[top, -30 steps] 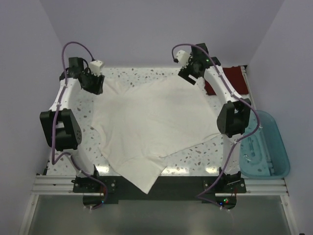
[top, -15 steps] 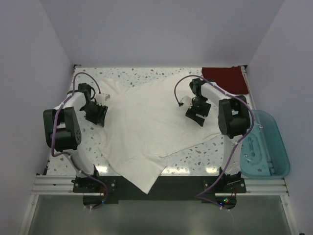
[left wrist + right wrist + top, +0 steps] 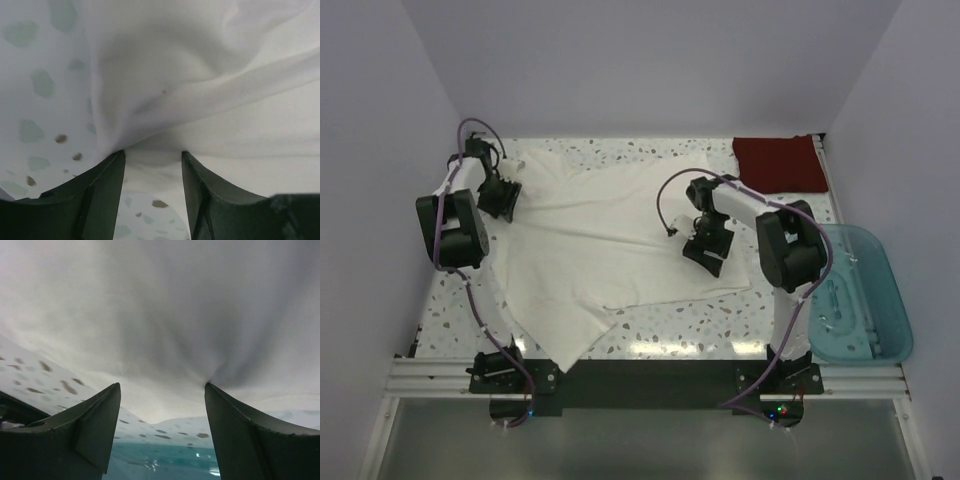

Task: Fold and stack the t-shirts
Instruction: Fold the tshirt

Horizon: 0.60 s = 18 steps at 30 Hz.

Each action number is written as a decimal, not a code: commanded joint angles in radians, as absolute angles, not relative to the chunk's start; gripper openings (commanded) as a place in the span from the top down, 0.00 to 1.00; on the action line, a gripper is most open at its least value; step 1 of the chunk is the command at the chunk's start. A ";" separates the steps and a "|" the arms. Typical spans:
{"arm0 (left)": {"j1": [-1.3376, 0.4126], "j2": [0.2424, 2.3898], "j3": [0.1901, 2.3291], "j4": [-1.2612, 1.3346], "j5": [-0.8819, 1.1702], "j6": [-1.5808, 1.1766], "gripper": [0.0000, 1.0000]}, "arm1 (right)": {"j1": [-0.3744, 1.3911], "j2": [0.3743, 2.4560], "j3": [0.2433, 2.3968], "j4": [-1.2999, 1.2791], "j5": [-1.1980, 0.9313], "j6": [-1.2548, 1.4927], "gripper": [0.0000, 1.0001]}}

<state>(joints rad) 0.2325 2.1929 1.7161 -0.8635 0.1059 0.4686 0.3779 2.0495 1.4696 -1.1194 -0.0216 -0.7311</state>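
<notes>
The large white t-shirt (image 3: pixel 610 240) lies spread over the speckled table, with one flap hanging toward the near edge. My left gripper (image 3: pixel 503 200) is low at its far left corner. In the left wrist view the left gripper (image 3: pixel 152 155) is open, and its tips touch bunched white cloth (image 3: pixel 200 75). My right gripper (image 3: pixel 703 252) rests on the shirt's right part. In the right wrist view the right gripper (image 3: pixel 162 387) is wide open, and cloth (image 3: pixel 160 305) puckers at the right fingertip (image 3: pixel 212 390). The dark red folded t-shirt (image 3: pixel 780 162) lies at the far right corner.
A translucent teal bin (image 3: pixel 880 300) stands off the table's right edge and also shows in the right wrist view (image 3: pixel 165 460). Bare speckled tabletop (image 3: pixel 660 335) shows along the near edge. Purple walls enclose the back and both sides.
The left gripper moved back toward the far left corner, and the right gripper moved left and nearer. The white shirt shifted left, and its near flap now hangs further left.
</notes>
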 commanded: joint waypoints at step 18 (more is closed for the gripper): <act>0.230 1.809 1.375 -0.922 0.288 0.670 0.43 | 0.337 1.976 1.546 -1.174 -0.110 -0.664 0.45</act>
<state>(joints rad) 0.2272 1.8271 1.4979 -0.9367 0.2817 0.6346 0.3248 1.9850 1.5730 -1.1992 -0.1226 -0.6563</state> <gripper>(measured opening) 0.571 0.557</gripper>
